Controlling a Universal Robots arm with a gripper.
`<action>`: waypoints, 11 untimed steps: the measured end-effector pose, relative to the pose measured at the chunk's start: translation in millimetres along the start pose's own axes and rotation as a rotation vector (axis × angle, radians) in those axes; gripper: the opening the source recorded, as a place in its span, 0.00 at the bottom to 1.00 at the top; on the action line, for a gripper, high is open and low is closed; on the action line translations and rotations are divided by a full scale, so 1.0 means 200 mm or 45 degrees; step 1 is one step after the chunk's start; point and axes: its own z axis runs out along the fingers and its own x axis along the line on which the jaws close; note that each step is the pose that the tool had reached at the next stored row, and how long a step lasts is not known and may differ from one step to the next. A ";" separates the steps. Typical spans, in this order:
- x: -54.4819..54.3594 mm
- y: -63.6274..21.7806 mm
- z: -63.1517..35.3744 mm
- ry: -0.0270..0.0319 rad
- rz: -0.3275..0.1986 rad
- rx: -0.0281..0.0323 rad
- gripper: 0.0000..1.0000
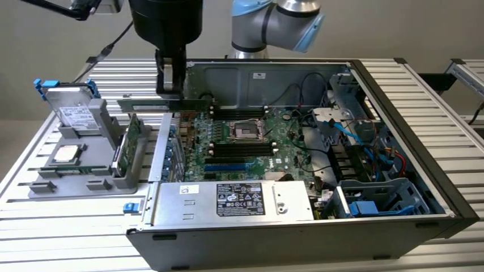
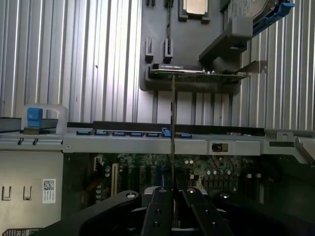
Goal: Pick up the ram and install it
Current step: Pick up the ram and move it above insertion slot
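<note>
Fingers [image 1: 171, 79] clenched on the ram [image 1: 147, 106], hanging over the case [image 1: 250, 85] edge, ten o'clock of the motherboard [image 1: 242, 144].

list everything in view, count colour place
ram: one, green, in the gripper, above the case's rim
computer case: one, black, open, on the table
motherboard: one, green, inside the case
power supply: one, silver, inside the case
tray: one, grey, beside the case
expansion card: one, green, upright in the tray
hard drive: one, silver, upright in the tray
processor: one, silver, flat on the tray
gripper: one, black, shut on the ram
</note>
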 end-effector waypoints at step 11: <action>0.01 -0.250 -0.030 -0.0001 0.000 -0.0013 0.13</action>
